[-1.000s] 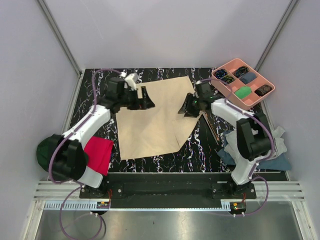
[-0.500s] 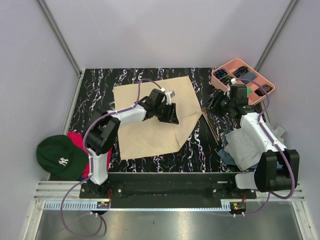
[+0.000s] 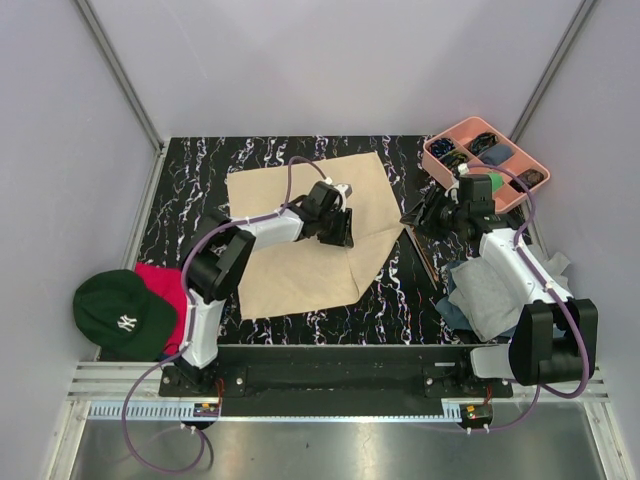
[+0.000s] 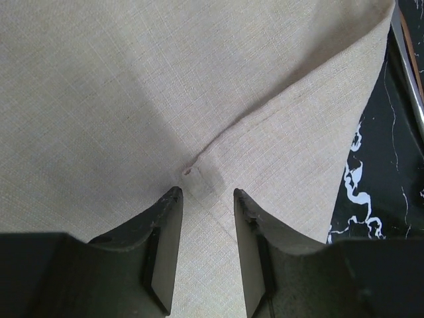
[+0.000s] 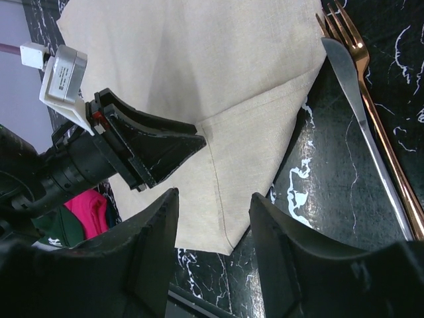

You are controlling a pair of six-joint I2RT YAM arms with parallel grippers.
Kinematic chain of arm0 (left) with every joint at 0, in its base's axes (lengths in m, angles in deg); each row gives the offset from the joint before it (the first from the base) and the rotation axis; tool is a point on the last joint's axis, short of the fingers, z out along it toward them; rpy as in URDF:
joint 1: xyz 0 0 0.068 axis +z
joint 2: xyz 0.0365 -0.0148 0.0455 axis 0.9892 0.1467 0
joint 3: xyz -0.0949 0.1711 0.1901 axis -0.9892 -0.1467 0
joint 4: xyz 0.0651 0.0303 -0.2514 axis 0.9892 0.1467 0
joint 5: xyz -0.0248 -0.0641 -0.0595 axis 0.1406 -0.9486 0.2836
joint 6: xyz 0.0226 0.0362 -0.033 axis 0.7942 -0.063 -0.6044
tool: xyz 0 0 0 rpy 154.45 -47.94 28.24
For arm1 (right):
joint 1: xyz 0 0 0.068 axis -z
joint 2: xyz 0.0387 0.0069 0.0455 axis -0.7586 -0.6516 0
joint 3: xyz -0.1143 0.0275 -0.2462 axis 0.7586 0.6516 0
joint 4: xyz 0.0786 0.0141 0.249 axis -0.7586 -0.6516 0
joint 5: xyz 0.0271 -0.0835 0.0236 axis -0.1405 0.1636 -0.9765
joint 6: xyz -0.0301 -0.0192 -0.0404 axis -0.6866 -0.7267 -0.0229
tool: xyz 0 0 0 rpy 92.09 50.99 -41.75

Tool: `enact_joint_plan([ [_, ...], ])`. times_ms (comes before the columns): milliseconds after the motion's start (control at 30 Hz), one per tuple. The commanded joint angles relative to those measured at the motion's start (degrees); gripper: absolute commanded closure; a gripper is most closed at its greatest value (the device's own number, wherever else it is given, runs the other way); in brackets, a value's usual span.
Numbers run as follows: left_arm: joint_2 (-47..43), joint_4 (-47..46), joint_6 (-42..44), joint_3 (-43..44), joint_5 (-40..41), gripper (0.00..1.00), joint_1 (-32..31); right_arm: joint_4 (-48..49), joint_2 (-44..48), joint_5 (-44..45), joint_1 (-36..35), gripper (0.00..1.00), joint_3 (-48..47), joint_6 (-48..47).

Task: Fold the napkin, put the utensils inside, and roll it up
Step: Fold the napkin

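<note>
Top external view: utensils (image 3: 424,258) lie just right of the napkin (image 3: 290,250), running near-to-far, closest to the right gripper (image 3: 416,216), spread and empty; left gripper (image 3: 344,234) hovers parted, empty, over the fold.

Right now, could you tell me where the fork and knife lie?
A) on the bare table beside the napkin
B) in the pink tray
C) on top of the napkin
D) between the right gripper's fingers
A: the fork and knife lie side by side on the black table, just off the edge of the napkin.
</note>
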Motion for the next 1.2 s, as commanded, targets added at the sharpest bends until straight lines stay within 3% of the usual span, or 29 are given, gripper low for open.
enact_joint_plan([
  [0,1.6,-0.5,3.2,4.4,4.6,0.62,-1.4,0.1,1.4,-1.9,0.2,0.44,0.3,-0.8],
  [133,3.1,3.0,4.0,6.3,7.2,0.68,-1.9,0.1,1.2,-2.1,0.3,0.44,0.5,-0.8],
  [333,4.1,5.9,4.2,7.1,11.8,0.68,-3.0,0.2,0.9,-2.4,0.3,0.43,0.6,-1.0],
  [600,5.1,8.3,6.2,8.1,19.6,0.6,-6.2,0.5,0.8,-2.9,0.2,0.42,0.7,-0.9],
  [833,8.1,10.3,6.6,9.6,22.7,0.77,-7.8,0.7,1.5,-3.2,0.3,0.42,1.2,-0.7],
  [967,9.6,11.1,6.5,10.4,23.1,1.0,-8.7,0.7,2.2,-3.0,0.2,0.41,1.9,-0.8],
  [1167,6.2,11.0,4.6,11.4,19.5,1.0,-8.9,0.7,2.8,-2.8,0.3,0.41,2.3,-0.6],
])
